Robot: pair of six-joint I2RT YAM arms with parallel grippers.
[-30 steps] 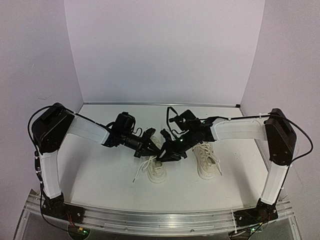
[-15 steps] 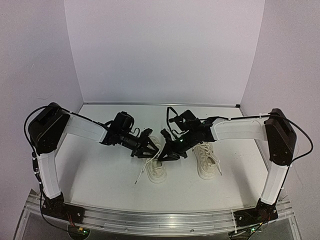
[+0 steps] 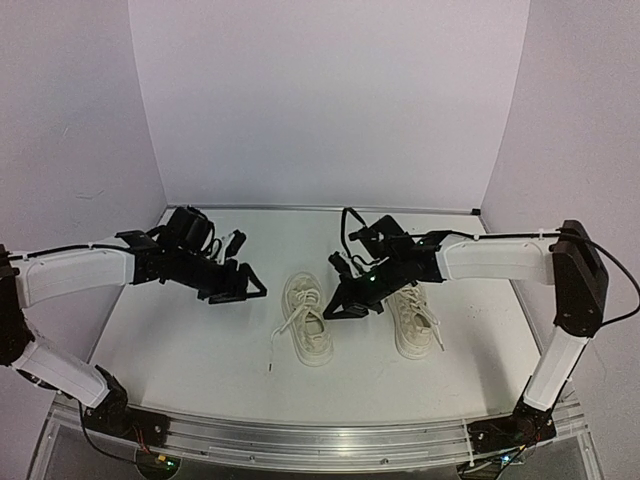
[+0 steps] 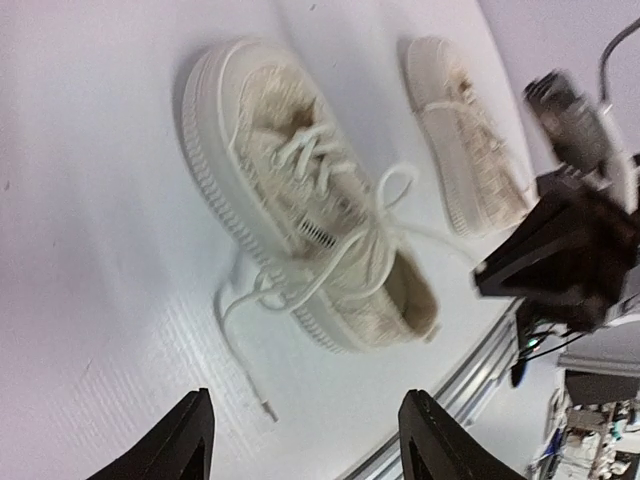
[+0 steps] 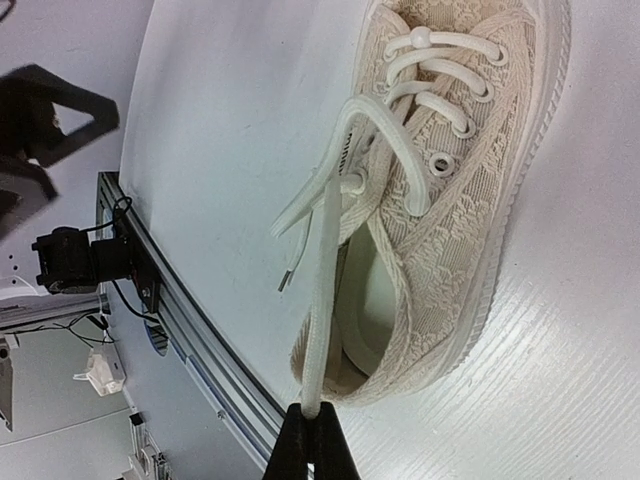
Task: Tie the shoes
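White desk (image 3: pixel 200 350): my right end effector (image 5: pixel 307 440) pinches the lace (image 5: pixel 320 300) of the shoe (image 5: pixel 450 230) ahead, likely to tension it, while my left end effector (image 4: pixel 305 435) gapes empty, well clear.

left gripper (image 3: pixel 245 288) is backing off leftward from the left-hand shoe (image 3: pixel 305 318), now sitting well apart from it, jaws spreading open and empty. right gripper (image 5: pixel 307 425) is closing fully, now pinching a lace (image 5: pixel 322 300) of that shoe.
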